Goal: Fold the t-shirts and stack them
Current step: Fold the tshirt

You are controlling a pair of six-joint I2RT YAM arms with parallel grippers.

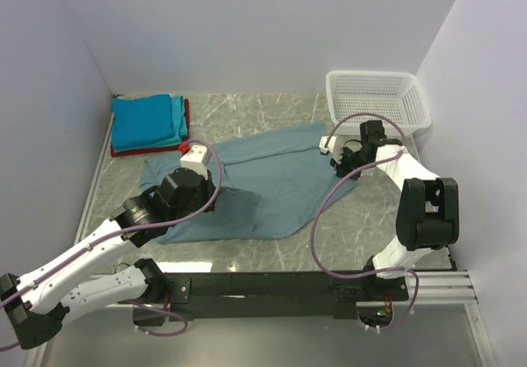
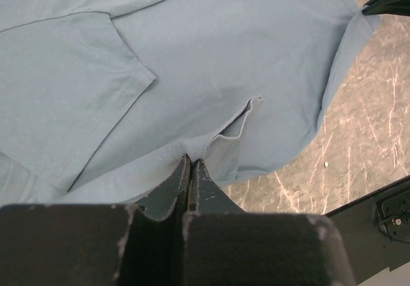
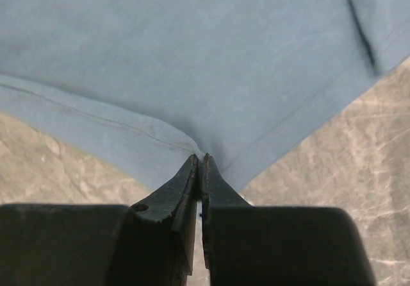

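The large grey-blue t-shirt (image 1: 263, 182) lies spread over the middle of the marble table. My left gripper (image 1: 216, 192) is shut on a pinch of its cloth near the left side; the left wrist view shows the jaws closed on the fabric (image 2: 192, 164) with a sleeve to the left. My right gripper (image 1: 342, 169) is shut on the shirt's right hem corner (image 3: 202, 158). A folded stack of bright blue, teal and red t-shirts (image 1: 148, 124) sits at the back left.
A white plastic mesh basket (image 1: 379, 99) stands at the back right, just behind my right arm. Walls close in on the left, back and right. A black rail (image 1: 272, 285) runs along the near edge.
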